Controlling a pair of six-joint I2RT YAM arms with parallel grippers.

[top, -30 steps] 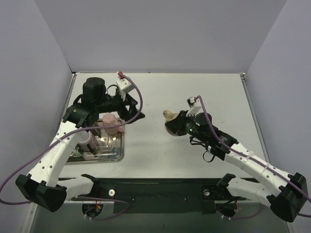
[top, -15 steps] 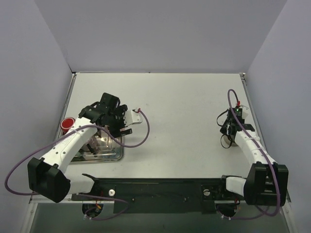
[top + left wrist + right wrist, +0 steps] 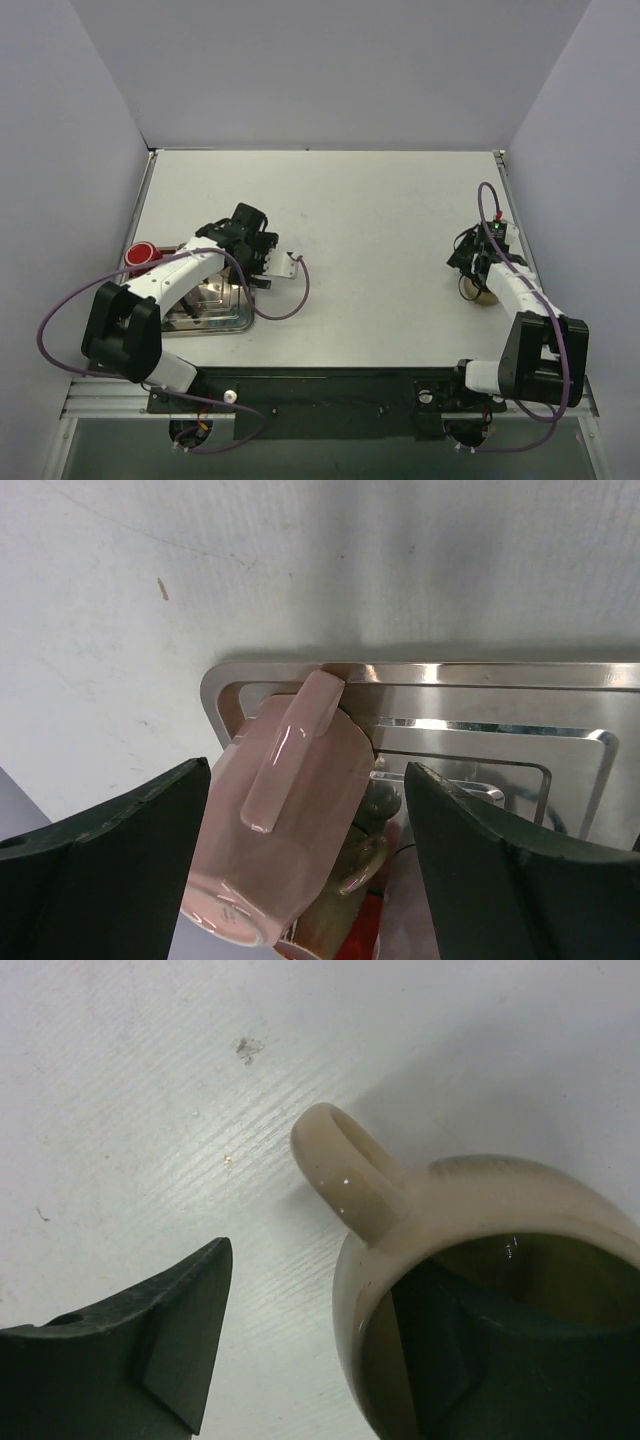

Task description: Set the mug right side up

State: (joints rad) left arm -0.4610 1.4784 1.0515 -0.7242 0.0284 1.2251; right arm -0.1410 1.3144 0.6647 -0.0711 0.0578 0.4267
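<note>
A beige mug (image 3: 480,1200) lies on its side on the white table at the right side (image 3: 479,292), its handle (image 3: 345,1175) pointing away from my right gripper. That gripper (image 3: 330,1280) is open and straddles the mug's wall. One finger is inside the mug; the other finger (image 3: 150,1350) is outside and clear of the wall. A pink mug (image 3: 300,800) lies tilted in the metal tray (image 3: 480,675), handle up, its base toward the camera. My left gripper (image 3: 308,770) is open around it without touching.
Under the pink mug, an olive mug (image 3: 350,880) and something red (image 3: 355,930) lie in the tray (image 3: 205,322). A red cup (image 3: 140,255) sits in the tray's back left corner. The table's right edge is close to the beige mug.
My right arm carried the beige mug from the table's middle to the right side, then opened its jaws. My left arm came down low over the tray.
</note>
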